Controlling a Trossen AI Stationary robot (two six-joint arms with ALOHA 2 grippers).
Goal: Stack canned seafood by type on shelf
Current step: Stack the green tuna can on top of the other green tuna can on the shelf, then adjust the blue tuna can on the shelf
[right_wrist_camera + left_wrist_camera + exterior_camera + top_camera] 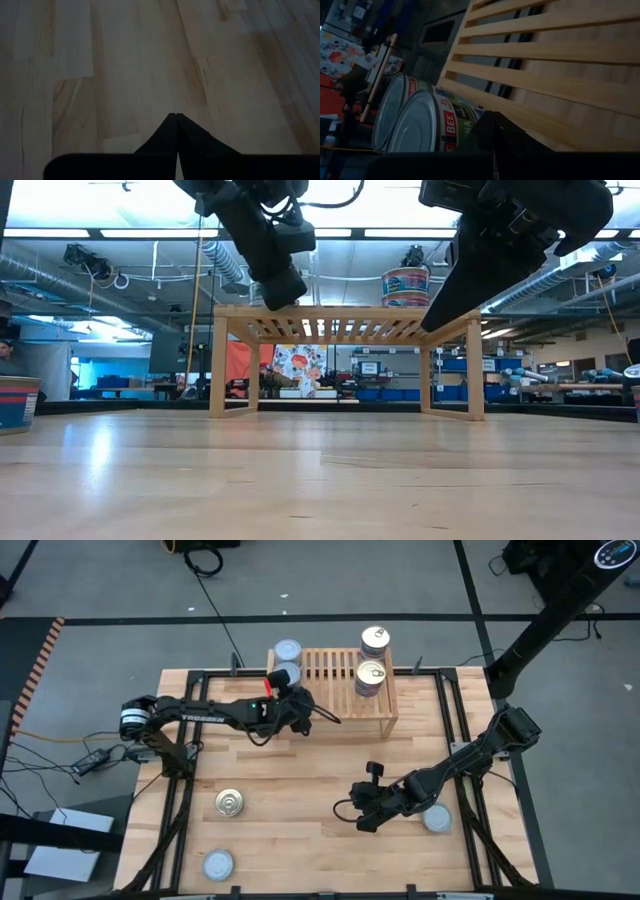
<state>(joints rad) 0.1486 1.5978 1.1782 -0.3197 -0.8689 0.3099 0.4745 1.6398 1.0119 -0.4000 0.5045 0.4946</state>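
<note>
The left arm stretches across the far part of the desk (300, 800), its left pincer (300, 705) raised at the near left corner of the shelf (340, 675), fingers pressed fully together on nothing. Its wrist camera looks along the slats, where two silver-lidded tins (415, 125) stand just beyond the fingertips on the shelf's left end; from above these are the silver tin (287, 649) at the far corner and another (283, 673) partly covered by the wrist. The right arm bends in from the right edge, elbow out, and its right pincer (362, 820) hangs low over bare planks at mid-desk, jaws likewise shut and empty, as its wrist view shows the two fingers (172, 140) meeting in a point. Across the shelf from the left pincer stand two gold-lidded stacks (372, 660); how many tins each holds cannot be made out from above. Just behind the right pincer a silver tin (437, 819) sits half hidden under the forearm. Well to the near side of the left pincer lie one gold tin (230, 802) and one silver tin (218, 864). In the level view both pincers are cut off at the top, and a tin (18, 402) is clipped by the edge.
</note>
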